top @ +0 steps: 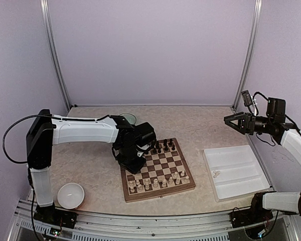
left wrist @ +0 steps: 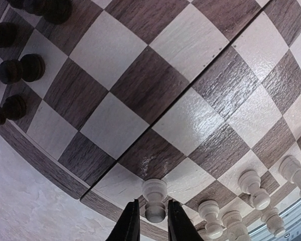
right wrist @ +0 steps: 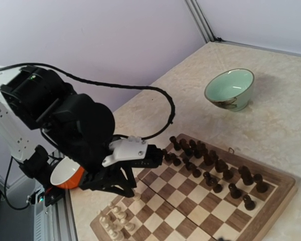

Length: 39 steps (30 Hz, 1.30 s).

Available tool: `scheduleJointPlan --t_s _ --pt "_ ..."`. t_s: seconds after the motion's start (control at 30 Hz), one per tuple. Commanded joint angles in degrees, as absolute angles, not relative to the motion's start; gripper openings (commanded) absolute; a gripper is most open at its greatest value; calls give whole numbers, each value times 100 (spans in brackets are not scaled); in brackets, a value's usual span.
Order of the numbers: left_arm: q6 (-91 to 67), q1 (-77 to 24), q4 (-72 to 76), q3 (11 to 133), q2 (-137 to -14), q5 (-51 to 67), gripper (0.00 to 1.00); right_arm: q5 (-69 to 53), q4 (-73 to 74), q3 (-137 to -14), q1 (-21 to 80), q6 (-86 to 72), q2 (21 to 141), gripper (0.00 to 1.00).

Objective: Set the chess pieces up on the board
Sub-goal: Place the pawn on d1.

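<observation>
On marbled tabletop point(top: 95, 170), board point(top: 163, 165); lilac walls point(top: 150, 50)

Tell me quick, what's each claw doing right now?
Left claw: straddles a small cream wooden pawn; grip cannot be told.
Right claw: open, holding nothing.

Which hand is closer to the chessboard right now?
Left. The left hand is low over the near left corner of the chessboard, flanking a cream pawn; the right hand hangs raised beyond the white tray.

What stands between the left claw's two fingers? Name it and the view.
A cream pawn stands there on the board, shown in the left wrist view.
</observation>
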<state>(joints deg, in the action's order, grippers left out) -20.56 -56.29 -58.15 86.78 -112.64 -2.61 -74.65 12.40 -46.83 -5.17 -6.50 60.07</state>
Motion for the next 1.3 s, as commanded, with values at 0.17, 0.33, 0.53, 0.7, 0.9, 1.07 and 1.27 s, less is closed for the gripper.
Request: scheduleJointPlan --t_s 0.17,0.33,0.53,0.7,0.9,1.07,1.27 --pt "-2005 -5646 -5845 8814 -11382 -132 11 -7559 1128 -4588 -595 -641 5896 55" --pt "-1898 -5862 -5918 9397 -11453 -145 9 -7545 1109 -4564 -598 -621 5889 55" --pt "-1681 -6173 -6007 10197 -11791 -73 8 -7541 1116 -4553 -604 -598 5873 55" --pt "-1559 -6318 -6192 10667 -12179 -35 7 -7541 1138 -4553 -606 -589 5854 54" --pt "-1570 -6350 -6395 10681 -12303 -56 7 -7532 1173 -4544 -615 -545 5834 54" --pt "-1597 -6337 -6441 10467 -12193 -35 7 -7550 1128 -4527 -618 -561 5853 54" --pt "-1576 -6346 -6304 10354 -12188 366 7 -7558 1081 -4509 -622 -594 5858 54"
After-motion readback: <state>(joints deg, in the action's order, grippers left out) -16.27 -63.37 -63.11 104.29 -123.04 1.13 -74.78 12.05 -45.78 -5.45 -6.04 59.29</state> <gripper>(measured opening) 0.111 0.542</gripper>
